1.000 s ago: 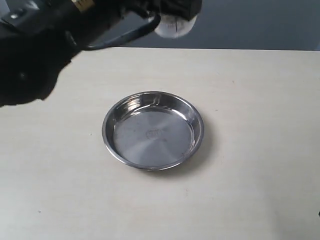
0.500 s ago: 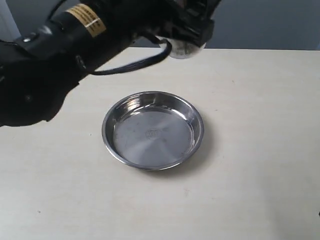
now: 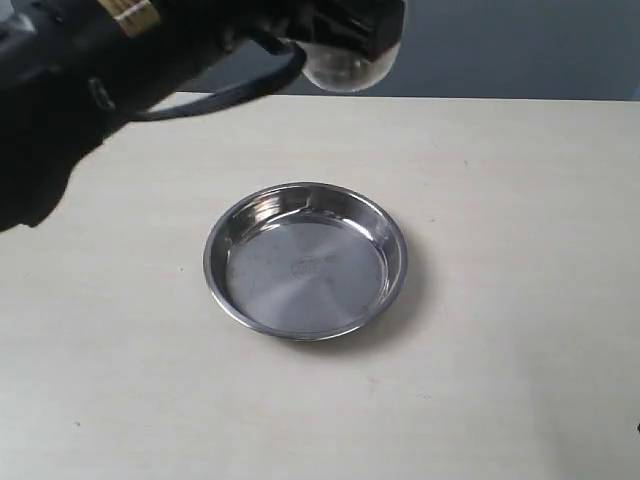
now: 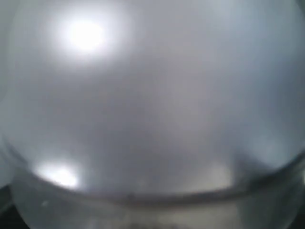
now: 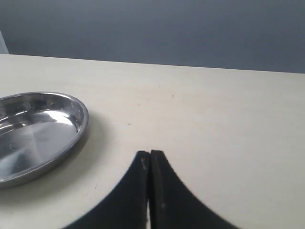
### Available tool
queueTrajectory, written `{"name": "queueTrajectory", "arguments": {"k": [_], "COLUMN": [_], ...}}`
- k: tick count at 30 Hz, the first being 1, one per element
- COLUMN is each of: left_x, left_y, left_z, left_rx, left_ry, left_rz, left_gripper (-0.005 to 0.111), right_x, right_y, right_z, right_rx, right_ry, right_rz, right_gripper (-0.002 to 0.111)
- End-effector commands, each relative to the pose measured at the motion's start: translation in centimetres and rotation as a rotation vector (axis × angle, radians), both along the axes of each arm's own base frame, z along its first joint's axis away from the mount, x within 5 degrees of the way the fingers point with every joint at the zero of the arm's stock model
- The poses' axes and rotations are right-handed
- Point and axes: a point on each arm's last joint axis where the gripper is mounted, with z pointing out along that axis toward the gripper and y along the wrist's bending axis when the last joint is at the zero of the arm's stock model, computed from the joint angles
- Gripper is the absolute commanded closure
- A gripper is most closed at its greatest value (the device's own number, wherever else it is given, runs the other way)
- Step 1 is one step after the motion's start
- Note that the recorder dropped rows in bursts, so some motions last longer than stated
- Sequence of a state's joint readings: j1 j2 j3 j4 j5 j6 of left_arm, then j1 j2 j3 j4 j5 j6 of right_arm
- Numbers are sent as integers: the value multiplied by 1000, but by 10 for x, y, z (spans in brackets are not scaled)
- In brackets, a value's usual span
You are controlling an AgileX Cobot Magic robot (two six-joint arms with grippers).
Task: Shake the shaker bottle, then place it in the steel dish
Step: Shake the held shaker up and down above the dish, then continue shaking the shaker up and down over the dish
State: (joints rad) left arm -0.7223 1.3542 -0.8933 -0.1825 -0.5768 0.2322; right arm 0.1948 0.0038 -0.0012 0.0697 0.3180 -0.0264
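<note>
Only one gripper can be seen from where I stand. The left gripper (image 3: 348,32) is high above the counter (image 3: 520,300) and is clamped around the shaker bottle (image 3: 345,70), whose rounded clear end sticks out just below the gripper. From the left wrist, the bottle fills the whole view as a grey blur. The steel dish (image 3: 305,265) lies on the counter, its bottom bare and shiny, well below this gripper and apart from the bottle. The right gripper (image 5: 150,160) is low over the counter with its two fingers pressed together, and the dish is well away from its tips, off to the left.
</note>
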Motion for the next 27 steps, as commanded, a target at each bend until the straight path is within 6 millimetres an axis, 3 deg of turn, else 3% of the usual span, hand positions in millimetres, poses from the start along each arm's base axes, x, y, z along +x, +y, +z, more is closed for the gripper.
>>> {"name": "queueTrajectory", "arguments": {"k": [1,3,5,6,7,9,10,11,12,13,14,16,17,18,19,21,22,23,24,25,26,27], "left_x": [19,20,17,15,7,-4,-2,10,15,19,16,7,0,-4,-12,-18,-17,-6,-1,5,5,0], "left_y": [6,6,2,0,-1,7,10,14,15,17,15,4,-3,-4,-5,-4,-3,-2,-1,0,-2,-8], "left_z": [-91,-124,-122,-109,-66,-16,-19,-56,-81,-131,-139,-120,-79,-62,-28,-12,-18,-52,-71,-112,-119,-106], "left_rx": [119,107,98,85,-22,-83,-58,1,25,33,16,-39,-129,-149,-144,-75,-34,67,90,128,152,151], "left_ry": [384,491,443,360,125,-42,-1,220,317,466,467,282,71,21,-41,-10,22,190,279,429,436,360], "left_rz": [81,101,55,23,-25,-27,-7,61,91,158,151,74,34,22,-15,-50,-37,4,29,79,70,31], "left_gripper": [107,107,107,107,107,107,107,107,107,107,107,107,107,107,107,107,107,107,107,107,107,107], "right_x": [0,0,0,0,0,0,0,0,0,0,0,0,0,0,0,0,0,0,0,0,0,0], "right_y": [0,0,0,0,0,0,0,0,0,0,0,0,0,0,0,0,0,0,0,0,0,0], "right_z": [1,1,1,1,1,1,1,1,1,1,1,1,1,1,1,1,1,1,1,1,1,1], "right_rx": [-1,-1,-1,-1,-1,-1,-1,-1,-1,-1,-1,-1,-1,-1,-1,-1,-1,-1,-1,-1,-1,-1], "right_ry": [-16,-16,-16,-16,-16,-16,-16,-16,-16,-16,-16,-16,-16,-16,-16,-16,-16,-16,-16,-16,-16,-16], "right_rz": [3,3,3,3,3,3,3,3,3,3,3,3,3,3,3,3,3,3,3,3,3,3], "right_gripper": [109,109,109,109,109,109,109,109,109,109,109,109,109,109,109,109,109,109,109,109,109,109]}}
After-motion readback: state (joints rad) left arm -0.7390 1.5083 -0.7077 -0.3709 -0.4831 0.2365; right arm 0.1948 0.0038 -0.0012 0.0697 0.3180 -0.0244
